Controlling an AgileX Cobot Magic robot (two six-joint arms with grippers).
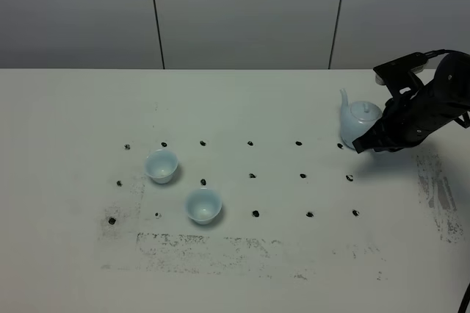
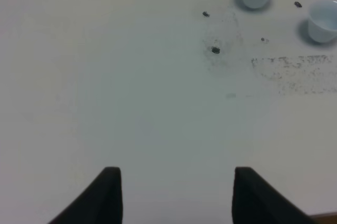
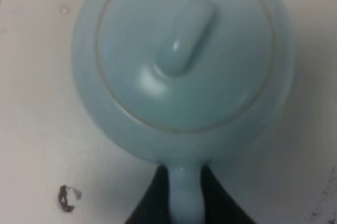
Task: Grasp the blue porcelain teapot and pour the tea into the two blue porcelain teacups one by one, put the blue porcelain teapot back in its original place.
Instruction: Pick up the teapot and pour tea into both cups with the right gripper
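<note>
in the right of the high frame, blue porcelain teapot (image 1: 360, 118) on the white table (image 1: 279, 261), lid on, spout toward the upper left. black right arm (image 1: 433, 100) reaching in from the right edge, down to the teapot's lower right side. in the right wrist frame, lid and knob seen from above, right gripper (image 3: 185, 192) at the bottom edge, fingers (image 3: 150, 205) pinching the loop handle from both sides, as far as the blurred close view allows. left of centre in the high frame, upper teacup (image 1: 161, 165) and lower teacup (image 1: 203, 205), upright, apart from each other, well apart from the teapot, among black dot marks (image 1: 252, 176). in the left wrist frame, left gripper (image 2: 176, 187) spread wide over bare table, holding nothing, both teacups in the upper right corner
</note>
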